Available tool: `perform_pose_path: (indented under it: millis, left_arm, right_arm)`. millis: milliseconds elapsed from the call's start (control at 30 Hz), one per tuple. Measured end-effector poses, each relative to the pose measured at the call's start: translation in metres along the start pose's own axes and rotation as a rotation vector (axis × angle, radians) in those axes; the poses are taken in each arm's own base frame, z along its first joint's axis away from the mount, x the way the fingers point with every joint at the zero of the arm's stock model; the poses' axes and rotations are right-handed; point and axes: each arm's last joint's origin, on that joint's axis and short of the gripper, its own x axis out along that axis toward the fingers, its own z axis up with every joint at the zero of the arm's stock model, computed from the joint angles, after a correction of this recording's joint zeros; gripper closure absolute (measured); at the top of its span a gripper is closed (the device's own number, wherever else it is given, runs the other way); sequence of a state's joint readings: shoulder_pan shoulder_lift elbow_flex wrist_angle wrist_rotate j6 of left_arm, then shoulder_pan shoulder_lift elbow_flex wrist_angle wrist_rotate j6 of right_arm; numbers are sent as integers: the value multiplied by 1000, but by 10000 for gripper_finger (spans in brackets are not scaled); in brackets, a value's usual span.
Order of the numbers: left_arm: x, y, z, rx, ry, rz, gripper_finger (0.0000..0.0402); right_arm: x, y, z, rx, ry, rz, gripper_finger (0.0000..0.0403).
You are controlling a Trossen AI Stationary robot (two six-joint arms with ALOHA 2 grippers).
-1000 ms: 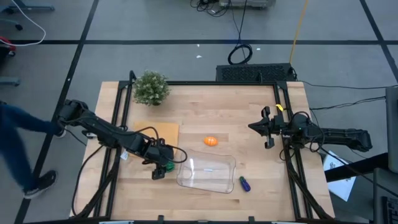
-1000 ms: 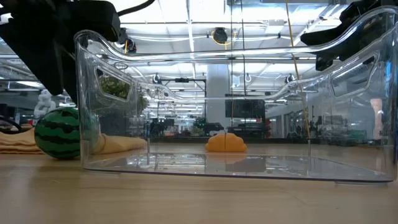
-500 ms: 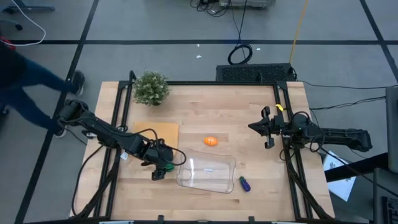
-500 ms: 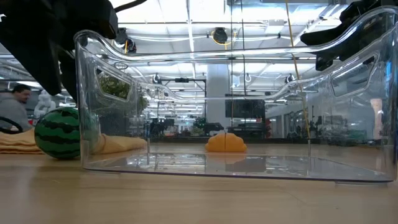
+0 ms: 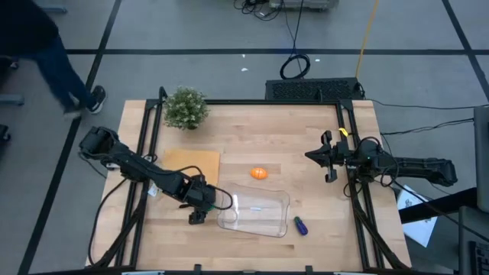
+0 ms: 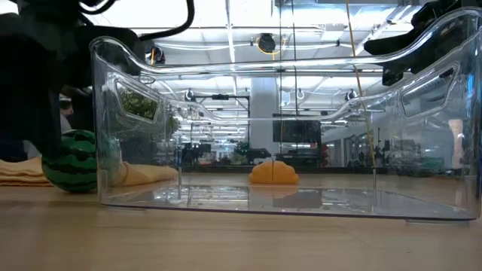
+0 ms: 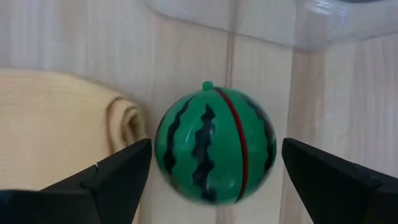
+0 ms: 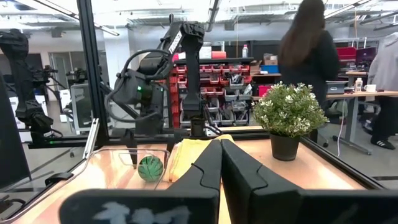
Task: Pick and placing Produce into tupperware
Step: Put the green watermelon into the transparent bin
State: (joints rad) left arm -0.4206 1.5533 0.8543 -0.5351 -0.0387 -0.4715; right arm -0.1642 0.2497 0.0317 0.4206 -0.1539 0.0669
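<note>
The left gripper (image 5: 200, 206) was found lowered at the 9 o'clock side of the container, its two dark fingers (image 7: 118, 177) spread wide and released. The green striped ball with a red seam (image 7: 214, 151) was seen resting on the light wooden table (image 5: 260, 137) between those fingers, touched by neither. A folded tan cloth pad (image 7: 62, 124) lay just beside the ball, and a corner of the clear rectangular plastic container (image 5: 254, 213) stood close by. No produce was observed inside the container.

The orange oval piece (image 5: 259, 173) was noted on the table at 12 o'clock from the container, apart from it. The blue-purple elongated piece (image 5: 300, 226) lay just off the container at 3 o'clock. A leafy green potted plant (image 5: 186, 108) stood at the table's 11 o'clock corner.

The right gripper (image 5: 312, 156) was held at the table's 3 o'clock edge, clenched on nothing.
</note>
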Motion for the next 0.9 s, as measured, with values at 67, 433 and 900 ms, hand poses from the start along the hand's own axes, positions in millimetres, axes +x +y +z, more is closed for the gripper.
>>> perform_pose_path:
  millis: [67,433,900]
  left_arm:
    - [4,-1,1,13,-5,-8,36]
    - [16,-1,1,28,27,2,37]
    - [16,0,1,68,7,48,104]
  right_arm:
    - [0,0,0,0,0,0,403]
    - [0,0,0,0,0,0,403]
    - [0,0,0,0,0,0,403]
